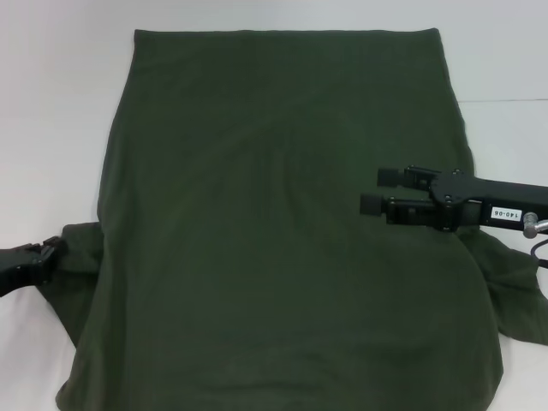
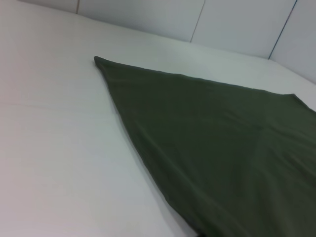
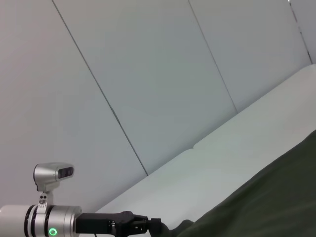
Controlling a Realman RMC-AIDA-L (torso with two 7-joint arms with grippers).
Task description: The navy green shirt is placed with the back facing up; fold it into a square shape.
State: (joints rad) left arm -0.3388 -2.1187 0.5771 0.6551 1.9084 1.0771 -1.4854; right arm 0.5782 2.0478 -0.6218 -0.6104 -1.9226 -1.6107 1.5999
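The navy green shirt (image 1: 274, 231) lies spread flat on the white table (image 1: 51, 111), its straight hem at the far side and its sleeves sticking out near me on both sides. My right gripper (image 1: 377, 190) hovers over the shirt's right part, open, with nothing between its fingers. At the table's left edge, my left gripper (image 1: 47, 254) meets the tip of the left sleeve (image 1: 81, 248). The right wrist view shows that left gripper (image 3: 148, 224) reaching the shirt (image 3: 266, 202). The left wrist view shows only the shirt (image 2: 222, 138) on the table.
White table surface surrounds the shirt on the left, far side and right (image 1: 505, 77). Pale wall panels (image 3: 148, 74) stand behind the table. The right sleeve (image 1: 514, 291) bunches below my right arm, where a cable (image 1: 539, 248) hangs.
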